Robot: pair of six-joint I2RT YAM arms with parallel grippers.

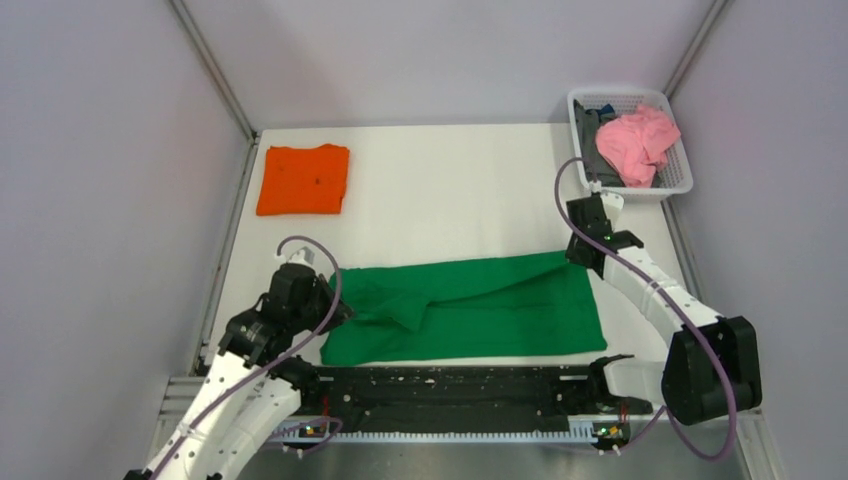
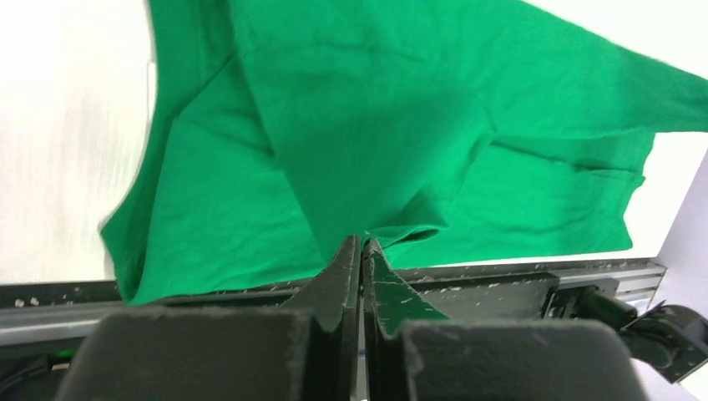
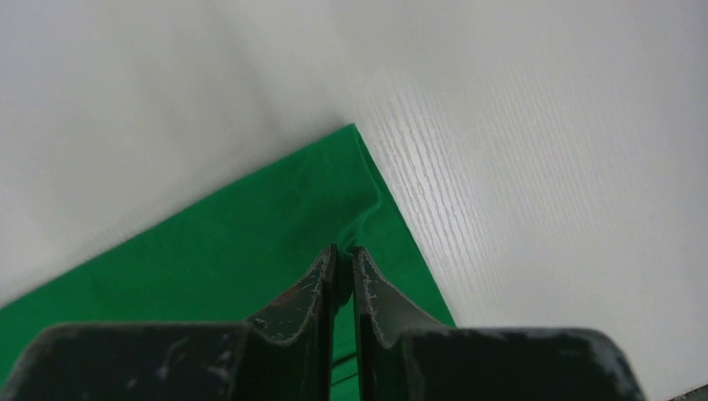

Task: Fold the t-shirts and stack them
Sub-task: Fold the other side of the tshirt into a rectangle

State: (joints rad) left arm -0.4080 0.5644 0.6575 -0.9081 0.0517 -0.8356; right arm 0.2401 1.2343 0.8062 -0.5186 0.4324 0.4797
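Note:
The green t-shirt (image 1: 470, 305) lies partly folded along the near side of the white table. My left gripper (image 1: 333, 312) is at its left end, shut on a fold of the green cloth (image 2: 359, 167); the fingertips (image 2: 349, 255) pinch it. My right gripper (image 1: 585, 250) is at the shirt's far right corner, shut on the green cloth (image 3: 275, 225) near that corner. The orange t-shirt (image 1: 303, 180) lies folded in a flat square at the far left of the table, apart from both grippers.
A white basket (image 1: 680, 185) at the far right corner holds pink cloth (image 1: 637, 143) and something dark. A black rail (image 1: 460, 392) runs along the table's near edge. Grey walls with metal posts surround the table (image 1: 450, 190).

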